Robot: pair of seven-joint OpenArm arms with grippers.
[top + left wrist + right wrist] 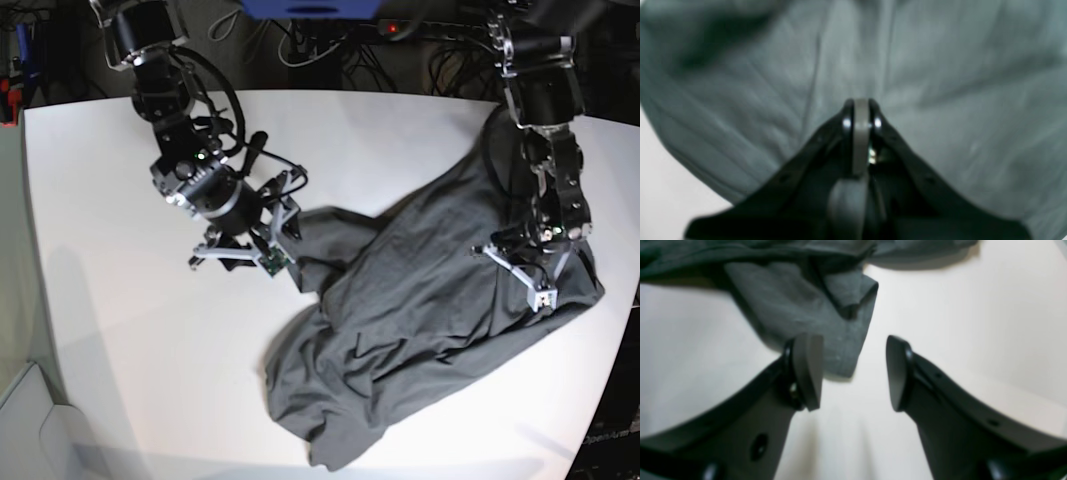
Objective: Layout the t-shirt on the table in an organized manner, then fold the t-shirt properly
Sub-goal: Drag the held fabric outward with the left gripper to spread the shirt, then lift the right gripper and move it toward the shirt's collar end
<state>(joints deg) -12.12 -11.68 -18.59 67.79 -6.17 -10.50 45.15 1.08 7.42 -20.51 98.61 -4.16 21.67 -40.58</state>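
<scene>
The dark grey t-shirt (420, 320) lies crumpled across the right half of the white table (120, 300). My left gripper (530, 272) points down onto its right part. In the left wrist view the left gripper (862, 101) is shut, and creases in the t-shirt (940, 100) run in toward its tips, so it seems to pinch the cloth. My right gripper (240, 255) hovers open at the shirt's left edge. In the right wrist view the right gripper (855, 373) has a folded corner of the t-shirt (826, 323) just ahead of its left finger, with nothing between the fingers.
Bare white table (957, 323) spreads to the left and front of the shirt, and a sliver of it (653, 186) shows beside the cloth. Cables and dark equipment (330, 40) sit behind the far edge. The table's curved edge (610, 380) runs close to the shirt on the right.
</scene>
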